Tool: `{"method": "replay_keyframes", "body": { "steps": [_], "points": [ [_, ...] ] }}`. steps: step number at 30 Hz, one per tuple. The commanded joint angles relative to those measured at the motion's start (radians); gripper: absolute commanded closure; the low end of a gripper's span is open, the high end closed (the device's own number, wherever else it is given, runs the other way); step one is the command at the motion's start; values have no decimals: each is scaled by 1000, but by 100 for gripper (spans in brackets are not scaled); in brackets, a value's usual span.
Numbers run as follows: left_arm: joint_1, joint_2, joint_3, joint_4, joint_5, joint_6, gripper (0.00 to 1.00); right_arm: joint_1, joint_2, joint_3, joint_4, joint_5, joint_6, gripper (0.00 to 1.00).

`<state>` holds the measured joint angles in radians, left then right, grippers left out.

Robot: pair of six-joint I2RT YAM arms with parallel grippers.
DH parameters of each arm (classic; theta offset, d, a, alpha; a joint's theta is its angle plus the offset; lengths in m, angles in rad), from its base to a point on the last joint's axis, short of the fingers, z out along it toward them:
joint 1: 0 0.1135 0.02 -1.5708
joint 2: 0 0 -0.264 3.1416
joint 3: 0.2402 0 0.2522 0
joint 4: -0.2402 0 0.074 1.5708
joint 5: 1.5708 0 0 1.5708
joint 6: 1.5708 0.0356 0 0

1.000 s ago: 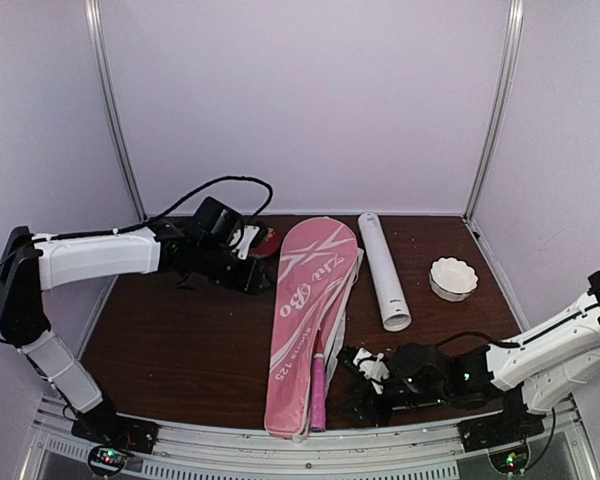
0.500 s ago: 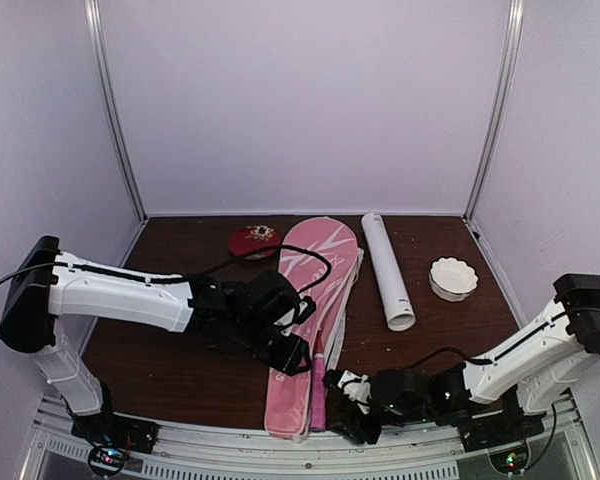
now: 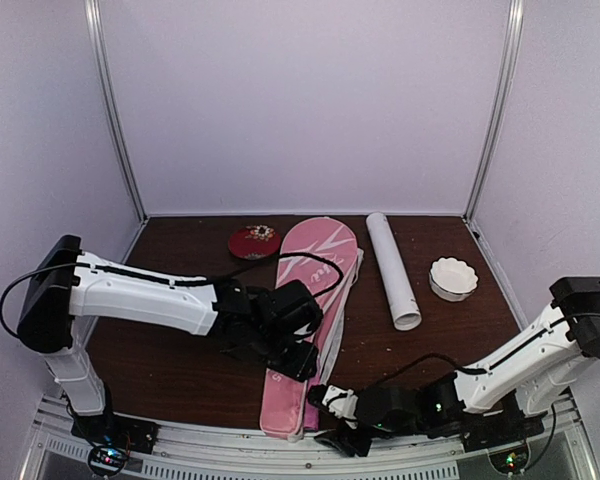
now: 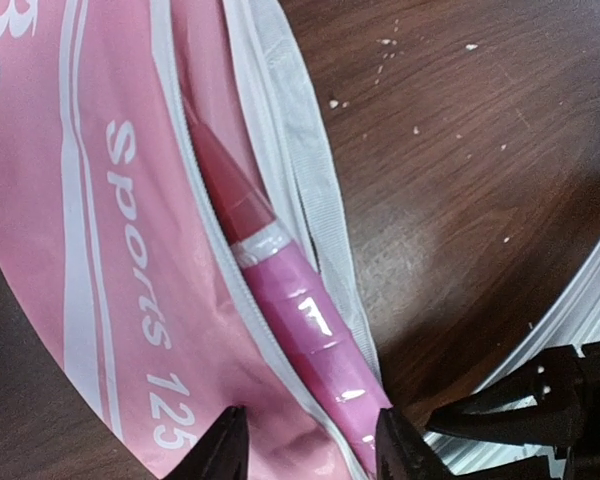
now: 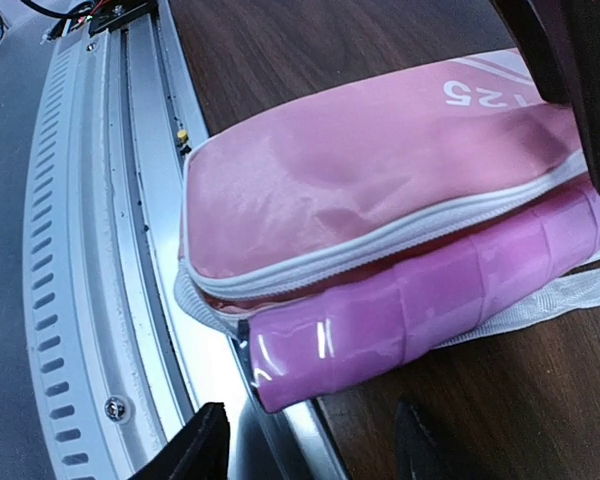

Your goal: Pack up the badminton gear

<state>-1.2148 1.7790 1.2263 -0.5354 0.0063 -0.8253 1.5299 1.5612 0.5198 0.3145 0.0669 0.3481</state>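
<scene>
The pink racket-shaped bag point(image 3: 302, 310) lies lengthwise on the table, its narrow end at the front edge. A pink racket handle point(image 4: 300, 320) sticks out of its open zipper; the racket heads are hidden inside. My left gripper point(image 3: 298, 360) hovers open over the bag's lower part, and in the left wrist view point(image 4: 310, 452) its jaws straddle the handle and the bag edge. My right gripper point(image 3: 334, 436) is open at the front edge, just short of the handle's end point(image 5: 310, 360), with nothing between its jaws point(image 5: 315, 448). The long white tube point(image 3: 393, 270) lies at the back right. No shuttlecocks show.
A dark red round dish point(image 3: 254, 241) sits at the back, left of the bag. A white scalloped dish point(image 3: 452, 278) sits right of the tube. The metal rail point(image 5: 90, 260) runs along the table's front edge, right under the handle end.
My left gripper swung from the red dish at the back to over the bag's lower part. My right gripper slid left along the front edge toward the handle end.
</scene>
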Motion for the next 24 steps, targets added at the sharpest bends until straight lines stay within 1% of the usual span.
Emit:
{"method": "replay_keyframes", "body": {
  "steps": [1,7,11,13,18,19,24],
  "points": [
    [-6,35,39,-61,-28,-19,56,31,41,58,-51,67,-24,42],
    [-6,58,48,-86,-32,-35,60,30,70,96,-105,146,-4,51],
    [-6,74,57,-93,-33,-32,68,29,63,104,-118,193,-4,57],
    [-6,78,65,-93,-29,-26,75,26,73,119,-133,204,-12,60],
    [-6,76,76,-75,3,-15,98,23,86,136,-144,214,-29,65],
    [-6,74,80,-75,10,-13,100,22,84,138,-147,218,-36,67],
    [-6,47,83,-75,33,-12,100,14,63,152,-156,244,-81,75]
  ]
}}
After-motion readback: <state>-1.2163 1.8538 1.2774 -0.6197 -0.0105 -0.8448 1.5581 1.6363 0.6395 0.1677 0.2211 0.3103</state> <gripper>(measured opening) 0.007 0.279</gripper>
